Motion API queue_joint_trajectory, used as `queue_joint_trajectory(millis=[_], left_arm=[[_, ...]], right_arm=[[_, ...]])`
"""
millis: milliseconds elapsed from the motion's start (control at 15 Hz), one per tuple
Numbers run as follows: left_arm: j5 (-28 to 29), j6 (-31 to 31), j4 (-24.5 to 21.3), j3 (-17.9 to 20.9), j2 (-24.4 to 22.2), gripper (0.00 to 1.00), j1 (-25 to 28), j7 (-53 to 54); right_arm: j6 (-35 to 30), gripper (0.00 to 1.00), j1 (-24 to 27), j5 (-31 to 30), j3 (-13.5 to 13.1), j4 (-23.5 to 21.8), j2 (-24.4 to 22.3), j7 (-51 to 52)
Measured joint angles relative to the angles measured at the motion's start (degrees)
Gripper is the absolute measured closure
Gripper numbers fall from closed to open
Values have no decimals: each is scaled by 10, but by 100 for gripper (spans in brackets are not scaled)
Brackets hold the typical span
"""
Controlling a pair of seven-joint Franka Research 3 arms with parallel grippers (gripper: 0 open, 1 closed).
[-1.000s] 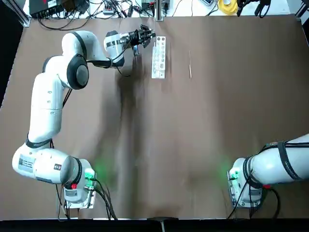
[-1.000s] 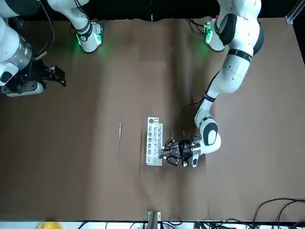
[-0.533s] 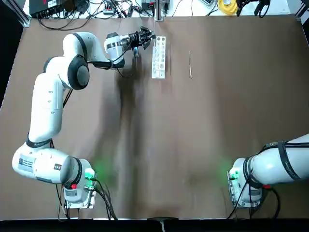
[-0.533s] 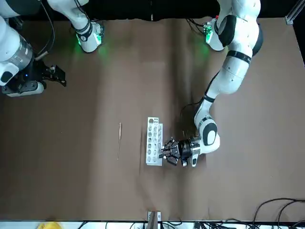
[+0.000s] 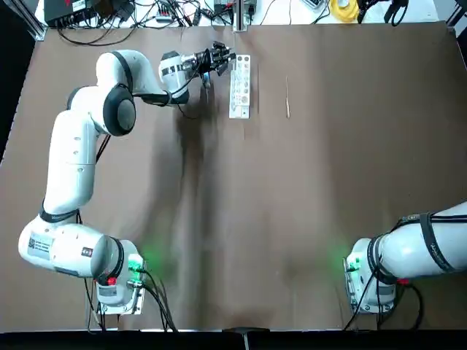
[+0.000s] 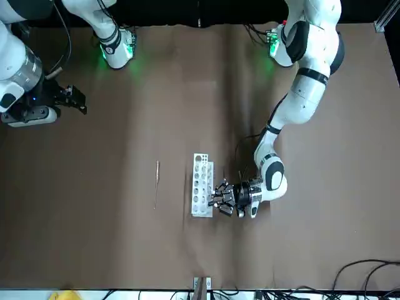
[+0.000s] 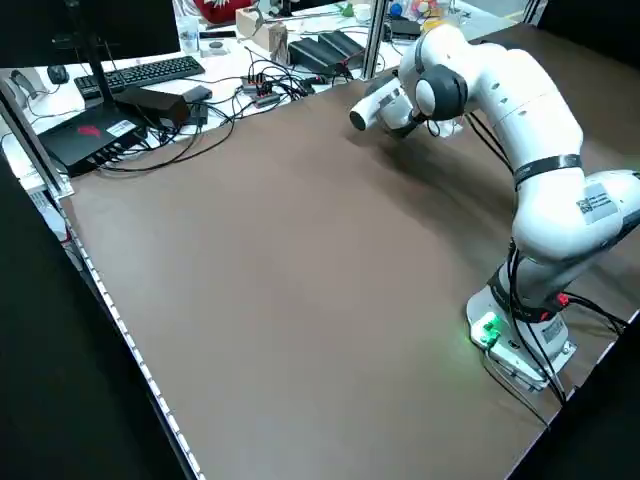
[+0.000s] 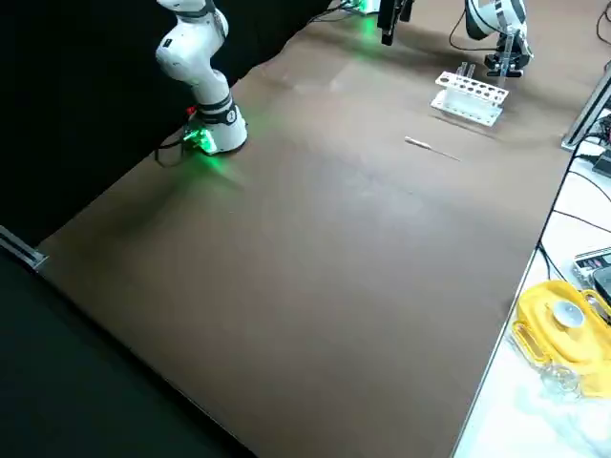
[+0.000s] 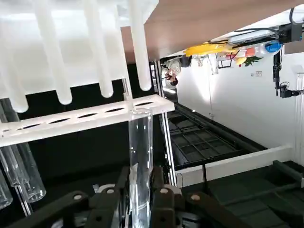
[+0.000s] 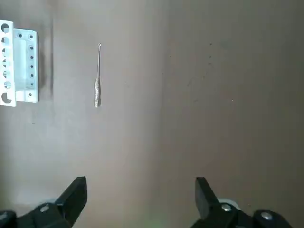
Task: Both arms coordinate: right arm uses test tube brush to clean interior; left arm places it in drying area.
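seen from overhead, the brown desk (image 5: 292,189) fills most of the space. the left arm (image 5: 71,157) rises from 7 o'clock and reaches towards 12. the right arm (image 5: 423,248) has its base at 4 o'clock. the white rack (image 5: 239,102) sits at 12, its length running 12 to 6. the left fingers (image 9: 121,192) are closed around a clear glass tube (image 9: 141,166), just beside the rack. the right fingers (image 10: 73,199) are wide apart and hold nothing, at 10 o'clock in the front view. the thin brush (image 5: 287,98) lies on the desk at 1, near the rack.
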State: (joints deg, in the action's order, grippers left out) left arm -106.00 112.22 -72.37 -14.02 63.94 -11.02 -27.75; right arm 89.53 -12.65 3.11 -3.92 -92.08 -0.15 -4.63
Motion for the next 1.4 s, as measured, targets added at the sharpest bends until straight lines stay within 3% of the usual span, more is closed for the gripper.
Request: queue_joint_trajectory(millis=[1400], left_arm=[[-33, 0, 33, 1, 16, 77, 1, 19]], right_arm=[[0, 0, -6, 0, 0, 0, 0, 0]])
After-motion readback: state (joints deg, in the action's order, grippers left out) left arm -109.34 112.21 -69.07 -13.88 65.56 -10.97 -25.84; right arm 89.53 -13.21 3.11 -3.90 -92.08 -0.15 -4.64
